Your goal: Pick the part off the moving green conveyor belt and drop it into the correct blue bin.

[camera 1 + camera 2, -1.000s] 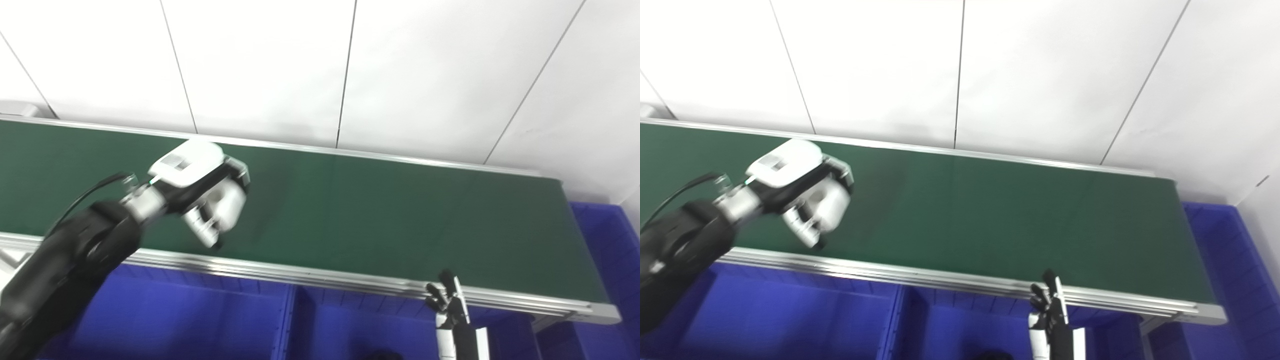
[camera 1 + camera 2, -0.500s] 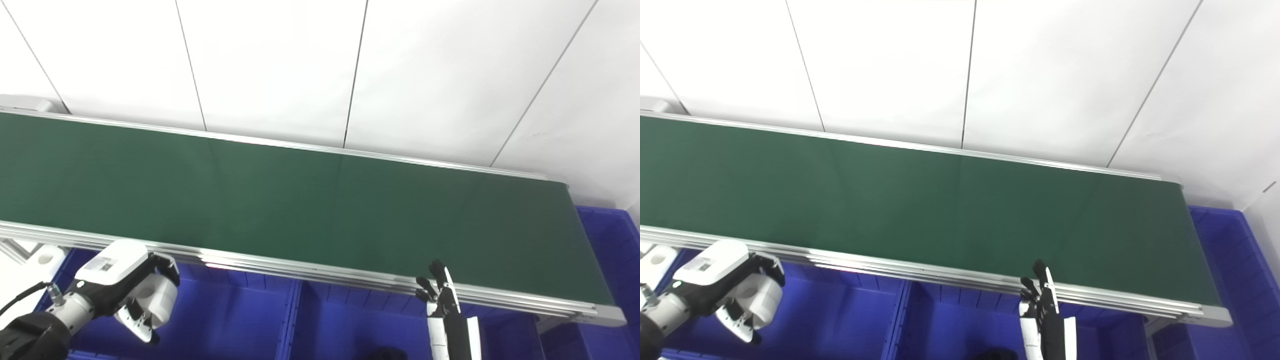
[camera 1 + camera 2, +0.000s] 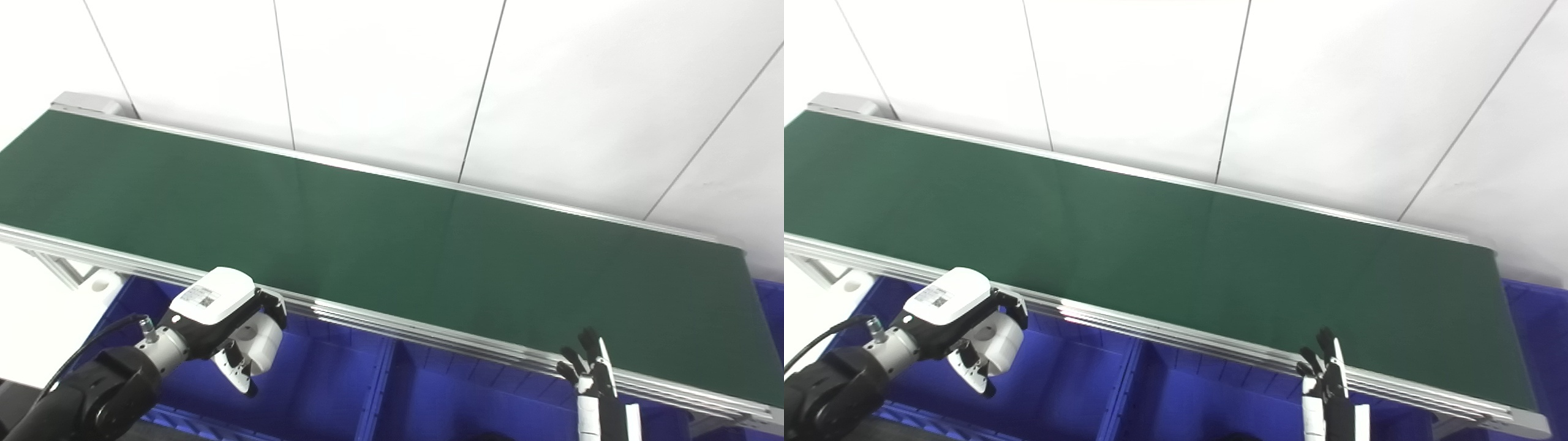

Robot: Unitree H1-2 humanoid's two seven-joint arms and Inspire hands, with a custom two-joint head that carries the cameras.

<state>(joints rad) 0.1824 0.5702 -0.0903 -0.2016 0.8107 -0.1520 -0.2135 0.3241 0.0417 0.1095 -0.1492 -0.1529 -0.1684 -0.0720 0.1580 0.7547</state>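
While the left hand (image 3: 236, 331) hangs over the bin (image 3: 318, 392) just below the belt (image 3: 392, 245), its fingers curl round a white part (image 3: 260, 343), a rounded, drum-like piece with a hole in its face. That part is off the belt and above the bin, held up and not touching the bin floor. It looks like hard, smooth plastic, light and stiff, so it should not deform, though the slick curve could slip; the grip across its round sides looks the safest hold. Below the belt's right end, the right hand (image 3: 1323, 367) waits upright with fingers spread, holding nothing. On the belt itself, nothing else shows. My read: this is the drop stage, and the fingers only need to let go over the bin.
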